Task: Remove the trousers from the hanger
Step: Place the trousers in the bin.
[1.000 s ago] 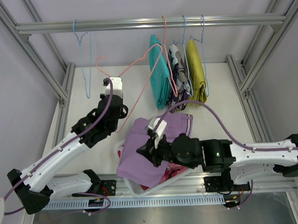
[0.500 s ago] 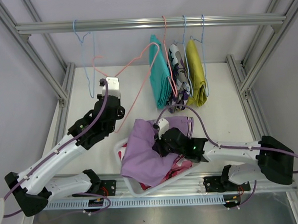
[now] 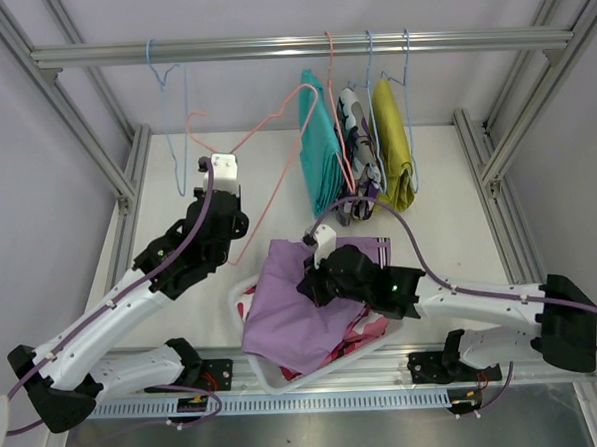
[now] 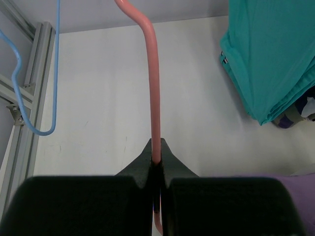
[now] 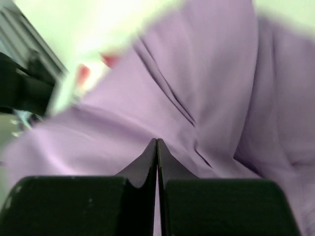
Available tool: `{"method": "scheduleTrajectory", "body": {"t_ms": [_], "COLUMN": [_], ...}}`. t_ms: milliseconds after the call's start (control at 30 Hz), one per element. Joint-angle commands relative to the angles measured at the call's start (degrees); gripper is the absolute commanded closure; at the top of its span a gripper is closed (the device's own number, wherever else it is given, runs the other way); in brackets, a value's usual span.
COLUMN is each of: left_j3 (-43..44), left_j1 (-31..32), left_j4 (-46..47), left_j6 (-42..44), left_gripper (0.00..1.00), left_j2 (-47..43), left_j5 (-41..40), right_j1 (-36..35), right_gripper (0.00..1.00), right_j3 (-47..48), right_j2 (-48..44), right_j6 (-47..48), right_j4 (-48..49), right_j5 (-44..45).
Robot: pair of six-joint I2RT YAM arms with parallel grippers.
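Observation:
My left gripper [image 3: 226,159] is shut on the empty pink hanger [image 3: 273,125], which it holds tilted below the rail; the left wrist view shows the wire [image 4: 153,88] pinched between the jaws [image 4: 156,157]. My right gripper [image 3: 315,258] is shut, with its tips [image 5: 157,142] just over the lilac shorts [image 3: 293,309], which lie crumpled in the white basket [image 3: 244,286] on top of red-and-white patterned shorts [image 3: 364,330]. No cloth shows between its jaws. Teal [image 3: 320,152], camouflage [image 3: 357,140] and mustard [image 3: 392,143] shorts hang on hangers from the rail.
The metal rail [image 3: 269,48] runs across the back. An empty blue hanger [image 3: 179,140] hangs at its left end. Frame posts stand on both sides of the white table. The basket sits at the near edge between the arms.
The lilac shorts have settled into the basket. My right arm has stretched out low and its gripper moved slightly away from me. My left gripper stayed still, holding the pink hanger.

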State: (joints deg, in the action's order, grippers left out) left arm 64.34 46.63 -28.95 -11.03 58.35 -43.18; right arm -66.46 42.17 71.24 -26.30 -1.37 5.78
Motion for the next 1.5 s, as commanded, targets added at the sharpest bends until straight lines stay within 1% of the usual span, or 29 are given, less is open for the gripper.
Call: {"method": "scheduleTrajectory", "body": {"t_ms": [0,33,100,200,267,333,367,433,467,533,567,633,667,700,767,800,833,867,900,933,967,1000,1067,1100,1167,1267,1333,1467], "left_j3": [2.46,2.64,2.72,2.64,2.72,2.99,3.08,3.34,3.34,3.78,3.78,4.04,4.3,4.39,4.31,4.31,4.05,4.39,4.22,4.31,4.13,4.13,3.96,3.96,3.96,4.13,3.96,3.69], "left_j1": [0.39,0.39,0.56,0.74,0.74,0.74,0.74,0.74,0.74,0.83,0.83,1.0,1.09,1.18,1.44,1.53,1.79,1.88,1.97,2.06,2.15,2.23,2.41,2.5,2.85,3.64,4.43,5.84], "left_j4": [0.56,0.56,0.39,0.47,0.56,0.47,0.21,-0.14,-0.14,-0.58,-0.76,-1.11,-1.2,-1.46,-1.46,-1.46,-1.55,-1.55,-1.46,-1.11,-1.02,-0.93,-0.67,-0.58,-0.49,-0.67,-0.58,-0.06], "left_j6": [-1.28,-1.28,-1.19,-0.93,-0.75,-0.49,-0.31,-0.31,-0.05,0.13,0.13,0.04,-0.13,-0.22,-0.22,-0.22,-0.14,-0.14,-0.14,-0.05,0.04,0.04,0.13,0.13,0.22,0.13,0.22,0.65], "left_gripper": [0.99,0.99,0.99,0.99,0.99,0.99,0.99,0.99,0.99,0.99,0.99,0.99,0.99,0.99,0.99,0.99,0.99,0.99,0.99,0.99,0.99,0.99,0.99,0.99,0.99,0.99,0.99,0.99], "left_j2": [-0.16,-0.16,-0.16,-0.43,-0.43,-0.52,-0.52,-0.6,-0.6,-0.52,-0.25,0.01,0.27,0.45,0.63,0.63,0.63,0.63,0.37,0.19,-0.07,-0.34,-0.86,-1.13,-1.66,-2.36,-2.8,-3.94], "left_j5": [0.55,0.64,0.38,0.2,0.29,0.38,0.38,0.29,0.37,0.29,0.29,0.64,0.73,0.64,0.55,0.38,0.03,0.02,0.02,0.11,0.63,0.99,1.52,2.3,2.66,3.28,3.28,3.1], "right_j1": [-0.43,-0.25,-0.25,0.1,0.1,0.1,0.1,-0.25,-0.43,-0.6,-0.6,-0.6,-0.6,-0.69,-0.95,-1.13,-1.74,-2.1,-2.36,-2.71,-2.71,-2.71,-2.71,-2.54,-1.49,-0.17,0.1,0.54], "right_gripper": [1.0,1.0,1.0,1.0,1.0,1.0,1.0,1.0,1.0,1.0,1.0,1.0,1.0,1.0,0.93,0.87,0.86,0.84,0.75,0.71,0.66,0.54,0.5,0.46,0.43,0.4,0.36,0.35], "right_j3": [11.84,13.18,14.95,12.68,7.24,2.68,-2.57,-7.96,-12.86,-16.93,-18.95,-18.8,-18.01,-15.22,-10.99,-8.54,-3.03,-0.02,2.97,8.83,11.76,14.4,20.89,22.67,26.97,30.76,32.09,33.94], "right_j2": [-4.71,-5.58,-6.64,-9.1,-10.85,-12.17,-12.79,-14.63,-15.08,-15.43,-15.35,-15.08,-15.17,-15.6,-16.22,-16.57,-16.92,-17.01,-17.01,-16.67,-16.31,-16.05,-14.82,-14.47,-13.42,-11.22,-9.81,-7.61], "right_j6": [4.58,5.12,6.0,5.13,2.85,-0.57,-1.81,-5.57,-6.64,-8.49,-9.63,-9.64,-8.77,-8.07,-6.49,-4.65,-3.85,-2.97,-2.18,-0.34,0.63,1.34,4.15,4.85,6.26,7.49,7.58,7.85], "right_j4": [-10.13,-13.28,-15.85,-15.43,-14.02,-10.34,-8.76,-3.31,-1.81,3.1,3.65,2.87,1.99,-1.59,-5.21,-8.97,-10.92,-12.59,-15.31,-16.55,-17.43,-18.66,-18.85,-18.67,-18.24,-16.22,-14.37,-11.3], "right_j5": [3.88,5.37,6.61,7.23,7.23,6.53,6.09,5.3,5.38,5.29,5.47,5.99,6.08,6.52,7.22,7.75,8.89,9.59,10.21,11.0,11.35,12.75,14.25,16.43,17.68,16.99,16.63,16.19]}}
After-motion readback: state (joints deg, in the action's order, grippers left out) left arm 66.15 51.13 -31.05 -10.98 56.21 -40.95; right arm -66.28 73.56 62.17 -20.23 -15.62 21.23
